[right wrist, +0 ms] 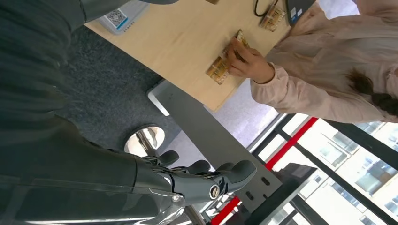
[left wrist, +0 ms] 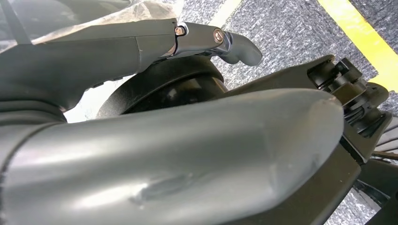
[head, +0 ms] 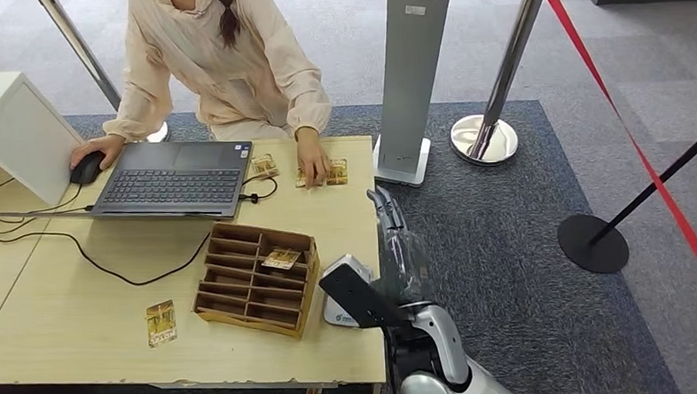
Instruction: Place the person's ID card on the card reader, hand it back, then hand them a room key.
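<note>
Five small gold-patterned cards lie on the light wooden desk (head: 56,299): one in the brown slotted wooden organiser box (head: 258,278), one loose card (head: 161,322) near the desk's front edge, one beside the open dark grey laptop (head: 174,179), and one ID card (head: 336,172) and another card under the person's hand (head: 312,166) at the far edge. The white-and-black card reader (head: 347,292) sits at the near right corner, partly covered by the right arm. The right hand (right wrist: 206,177) hangs off the desk with fingers (right wrist: 237,171) extended and empty; the left hand (left wrist: 141,51) is too close to judge.
</note>
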